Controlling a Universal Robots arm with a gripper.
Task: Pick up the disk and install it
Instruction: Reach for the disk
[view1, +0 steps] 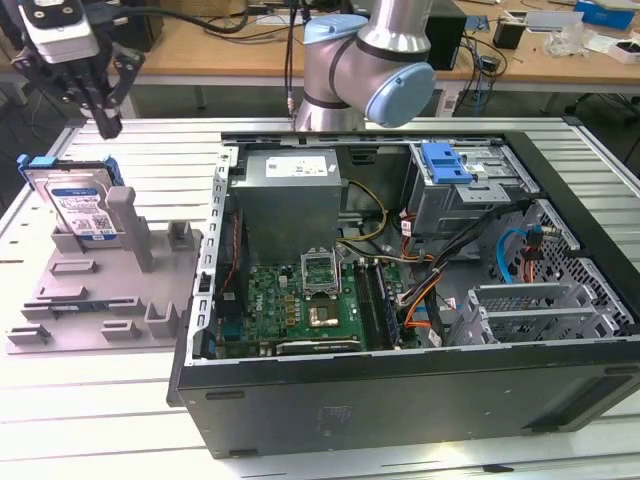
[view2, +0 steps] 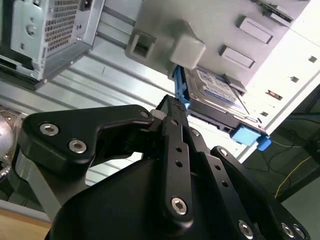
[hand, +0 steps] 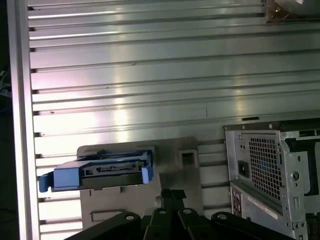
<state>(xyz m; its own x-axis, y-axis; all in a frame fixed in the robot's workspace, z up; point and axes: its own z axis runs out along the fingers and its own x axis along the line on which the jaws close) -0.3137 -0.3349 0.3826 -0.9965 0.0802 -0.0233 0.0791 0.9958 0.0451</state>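
Observation:
The disk (view1: 80, 205) is a silver drive with a blue-and-white label in a blue bracket. It stands on edge in a slot of the grey holder (view1: 110, 290) at the exterior view's left. My gripper (view1: 108, 128) hangs just above and slightly behind the disk's top edge, apart from it. Its black fingers are together and shut on nothing. In the second wrist view the fingertips (view2: 172, 102) point toward the disk (view2: 215, 90). In the first wrist view the disk (hand: 107, 170) lies beyond the gripper (hand: 172, 192).
An open computer case (view1: 400, 270) fills the middle and right of the slatted metal table (view1: 100, 420). Inside are a motherboard, a grey power supply (view1: 290, 190), cables, and a drive cage with a blue tab (view1: 445, 165). The arm's base (view1: 345, 70) stands behind the case.

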